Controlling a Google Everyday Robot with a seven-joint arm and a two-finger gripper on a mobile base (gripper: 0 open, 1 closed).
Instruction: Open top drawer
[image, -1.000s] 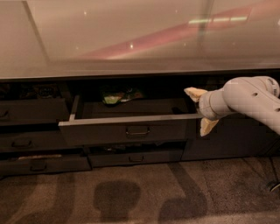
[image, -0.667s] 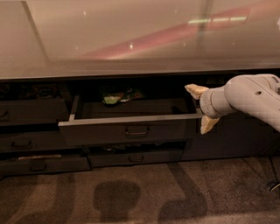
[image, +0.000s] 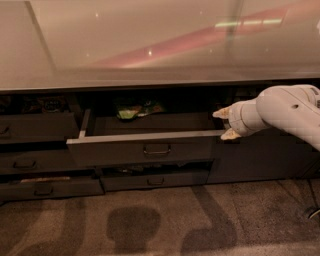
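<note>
The top drawer (image: 145, 148) is the wide dark grey one in the middle, under the counter. It stands pulled out part way, and its small black loop handle (image: 156, 150) shows at the centre of the front. A green and yellow packet (image: 132, 111) lies at the back of its tray. My gripper (image: 225, 124) is at the drawer's right end, level with the top edge of the front. Its pale fingers (image: 220, 114) point left and stand apart, with nothing between them.
A glossy counter top (image: 150, 45) overhangs the drawers. Narrower drawers (image: 30, 127) stack at the left, some slightly ajar. A low drawer (image: 155, 179) sits below the open one. A dark cabinet front (image: 265, 160) is behind my arm. Carpet (image: 150, 225) lies in front.
My gripper's two fingertips now stand closer together than before, still at the drawer's right end. The drawer has not visibly moved.
</note>
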